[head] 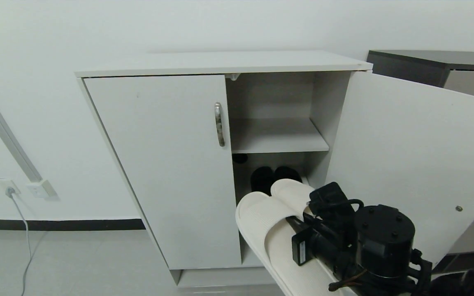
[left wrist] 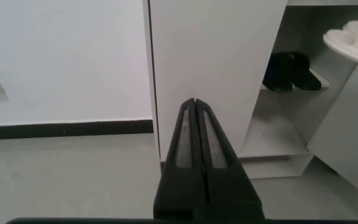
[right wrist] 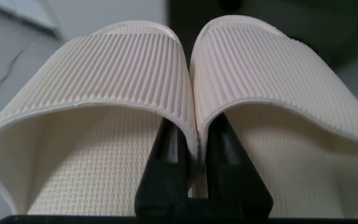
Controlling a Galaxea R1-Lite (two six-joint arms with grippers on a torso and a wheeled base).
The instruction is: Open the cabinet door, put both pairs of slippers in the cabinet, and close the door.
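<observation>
my right gripper (head: 303, 224) sits in the lower right of the head view, clamped on the white slippers (head: 270, 222). my wrist camera shows the two dark fingers (right wrist: 166, 162) pinching the inner edges of the pair together, one finger inside each slipper. the pair lies side by side, touching, toes towards the cabinet (head: 220, 61), just in front of its open right half. i cannot tell whether the toes have crossed the front edge. the right door (head: 410, 156) is swung wide open and takes up the right side of the head view. the left door (head: 163, 172) is closed, its metal handle (head: 219, 124) upright near the middle of the frame. inside the open half a shelf (head: 276, 137) sits in the centre of the head view, and the black slippers (head: 274, 176) lie in the compartment below it, side by side, towards the back, just above the white toes in the picture. my left gripper (left wrist: 194, 143) is pressed closed with nothing between its fingers, low down facing the closed door. a wall socket (head: 8, 187) with a grey cable (head: 27, 246) hanging from it is at the lower left of the head view, and a dark cabinet (head: 434, 61) stands at the upper right.
</observation>
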